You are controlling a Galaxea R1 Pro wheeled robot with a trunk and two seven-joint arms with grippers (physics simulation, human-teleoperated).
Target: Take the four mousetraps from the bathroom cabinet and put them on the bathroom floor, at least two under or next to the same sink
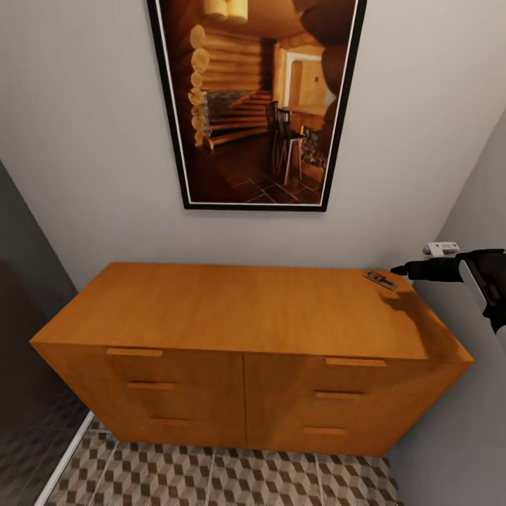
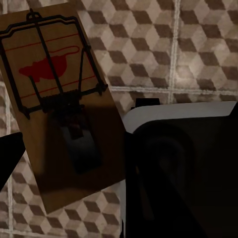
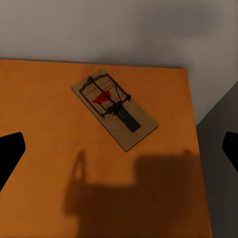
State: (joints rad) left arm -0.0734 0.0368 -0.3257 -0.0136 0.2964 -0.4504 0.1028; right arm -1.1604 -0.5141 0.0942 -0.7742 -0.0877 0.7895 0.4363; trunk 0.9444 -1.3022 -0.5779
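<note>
Head view: cabinet (image 1: pixel 246 316) spans the lower frame on cube-patterned floor (image 1: pixel 232 485). One mousetrap (image 1: pixel 380 280) lies flat at its top's right rear corner. Right gripper (image 1: pixel 398 270) hovers just beside it, jaws spread. Left wrist view: second mousetrap (image 2: pixel 59 99) held above tiles; left gripper's grip state cannot be told.

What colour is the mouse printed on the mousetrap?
Red, clearest in the left wrist view on the mousetrap.

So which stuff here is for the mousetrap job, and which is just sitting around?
For the job:
mousetrap on the cabinet
mousetrap at the left gripper
cabinet
bathroom floor
right gripper

Just there:
framed picture
grey wall
</note>
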